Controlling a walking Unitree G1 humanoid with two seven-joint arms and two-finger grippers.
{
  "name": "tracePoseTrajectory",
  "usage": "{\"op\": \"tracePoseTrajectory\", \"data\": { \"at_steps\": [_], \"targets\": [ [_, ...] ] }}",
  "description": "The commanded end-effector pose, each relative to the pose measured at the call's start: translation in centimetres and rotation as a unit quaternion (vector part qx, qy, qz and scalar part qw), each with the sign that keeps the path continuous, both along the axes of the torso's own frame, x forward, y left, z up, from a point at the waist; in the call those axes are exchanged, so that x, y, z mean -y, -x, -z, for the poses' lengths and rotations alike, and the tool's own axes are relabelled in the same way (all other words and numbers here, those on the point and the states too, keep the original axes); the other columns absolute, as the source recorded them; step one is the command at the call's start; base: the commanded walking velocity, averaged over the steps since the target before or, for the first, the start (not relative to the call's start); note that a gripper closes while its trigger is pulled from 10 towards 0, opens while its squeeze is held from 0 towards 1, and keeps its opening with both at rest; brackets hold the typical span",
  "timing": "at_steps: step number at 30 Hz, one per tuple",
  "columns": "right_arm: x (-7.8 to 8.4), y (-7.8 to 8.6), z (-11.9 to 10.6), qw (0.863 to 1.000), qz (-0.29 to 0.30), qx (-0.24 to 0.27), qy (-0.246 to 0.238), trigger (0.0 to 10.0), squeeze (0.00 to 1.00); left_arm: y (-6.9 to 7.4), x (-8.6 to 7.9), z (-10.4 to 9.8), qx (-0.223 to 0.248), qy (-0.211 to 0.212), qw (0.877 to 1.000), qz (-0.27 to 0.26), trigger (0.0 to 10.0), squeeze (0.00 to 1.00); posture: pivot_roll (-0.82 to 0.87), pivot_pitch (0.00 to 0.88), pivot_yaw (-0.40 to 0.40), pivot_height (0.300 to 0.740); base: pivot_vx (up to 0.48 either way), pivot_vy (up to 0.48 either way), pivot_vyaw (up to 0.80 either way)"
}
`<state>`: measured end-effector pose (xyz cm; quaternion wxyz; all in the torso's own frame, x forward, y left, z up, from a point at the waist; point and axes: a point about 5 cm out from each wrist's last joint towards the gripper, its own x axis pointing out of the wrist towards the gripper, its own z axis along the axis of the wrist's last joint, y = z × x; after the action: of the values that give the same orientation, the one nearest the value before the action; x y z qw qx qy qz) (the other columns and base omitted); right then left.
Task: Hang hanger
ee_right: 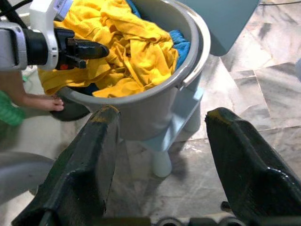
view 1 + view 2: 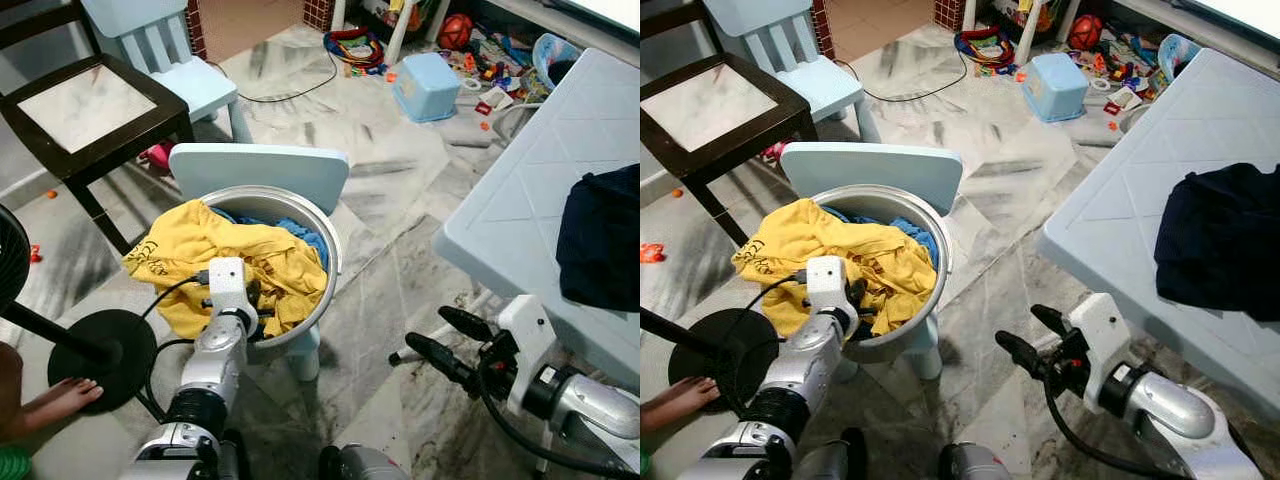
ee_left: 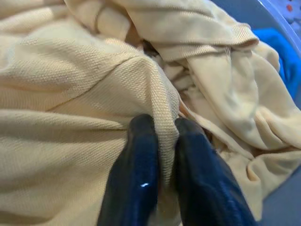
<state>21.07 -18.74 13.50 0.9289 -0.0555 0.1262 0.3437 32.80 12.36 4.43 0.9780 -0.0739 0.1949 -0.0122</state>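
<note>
Head camera first: a grey basin (image 2: 318, 250) sits on a small pale blue chair (image 2: 262, 170), stuffed with a yellow shirt (image 2: 215, 250) over something blue (image 2: 310, 243). The left gripper (image 2: 258, 303) is down in the basin at its near side, buried in yellow cloth. Over on the right, the right gripper (image 2: 437, 342) hangs above the marble floor (image 2: 380, 190), fingers spread apart, just beside the near left corner of a pale blue table (image 2: 520, 200). A dark navy garment (image 2: 602, 235) lies on that table at the right. Far left stands a dark wooden chair (image 2: 85, 110); near left, a black fan base (image 2: 100, 355) with a person's bare foot (image 2: 60, 398) on it. Toys litter the far floor. No hanger can be made out in the pile.

Left wrist camera: the two black fingers (image 3: 136, 174) are pinched tight on a fold of the yellow shirt (image 3: 70, 94).

Right wrist camera: wide-open fingers (image 1: 80, 174) frame the basin (image 1: 188, 56), with the left gripper (image 1: 89, 49) in the cloth.
</note>
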Motion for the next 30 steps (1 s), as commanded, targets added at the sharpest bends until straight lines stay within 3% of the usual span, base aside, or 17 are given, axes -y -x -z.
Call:
{"op": "tracePoseTrajectory", "data": {
  "at_steps": [1,6,11,13,17,18,19,23,24,30],
  "targets": [
    [0.2,0.1,0.2,1.000,0.000,-0.002,0.009,10.0,0.00,0.7,0.1,0.9,-0.023,0.007,1.000,-0.001,0.0,0.00,-0.22,0.197,-0.134,0.740,0.000,0.000,0.00],
    [0.1,-0.2,0.3,1.000,-0.005,0.002,0.013,10.0,0.00,0.9,1.0,0.7,-0.037,0.047,0.998,0.005,0.0,0.00,-0.21,0.197,-0.136,0.740,0.000,0.000,0.00],
    [0.0,-0.6,0.3,1.000,-0.009,0.009,0.020,10.0,0.00,1.7,4.0,0.0,-0.046,0.075,0.993,0.078,0.0,0.00,-0.21,0.195,-0.133,0.740,0.000,0.000,0.00],
    [-0.1,-0.6,0.3,1.000,-0.011,0.011,0.020,10.0,0.00,2.9,4.8,0.1,-0.054,0.070,0.989,0.115,0.0,0.00,-0.20,0.195,-0.132,0.740,0.000,0.000,0.00],
    [-0.2,-0.6,0.5,1.000,-0.012,0.012,0.020,10.0,0.00,3.8,4.5,0.6,-0.057,0.039,0.988,0.135,0.0,0.00,-0.20,0.195,-0.132,0.740,0.000,0.000,0.00],
    [-0.3,-0.7,0.5,1.000,-0.012,0.012,0.019,10.0,0.00,4.4,4.3,0.9,-0.062,0.020,0.986,0.155,4.2,0.00,-0.19,0.197,-0.132,0.740,0.000,0.000,0.00],
    [-0.4,-0.7,0.5,1.000,-0.013,0.012,0.019,10.0,0.00,4.7,4.1,1.0,-0.064,0.008,0.984,0.169,10.0,0.00,-0.18,0.198,-0.132,0.740,0.000,0.000,0.00],
    [-0.6,-0.8,0.7,1.000,-0.018,0.013,0.019,10.0,0.00,5.6,3.7,0.6,-0.073,-0.011,0.975,0.212,10.0,0.00,-0.17,0.198,-0.134,0.740,0.000,0.000,0.00],
    [-0.7,-0.9,0.7,1.000,-0.019,0.014,0.019,10.0,0.00,5.9,3.3,0.2,-0.073,-0.042,0.967,0.239,10.0,1.00,-0.16,0.198,-0.136,0.740,0.000,0.000,0.00],
    [-1.0,-1.3,0.9,0.999,-0.026,0.017,0.021,10.0,0.00,6.8,2.1,-0.7,-0.071,-0.097,0.951,0.286,10.0,1.00,-0.14,0.197,-0.135,0.740,0.000,0.000,0.00]
  ]
}}
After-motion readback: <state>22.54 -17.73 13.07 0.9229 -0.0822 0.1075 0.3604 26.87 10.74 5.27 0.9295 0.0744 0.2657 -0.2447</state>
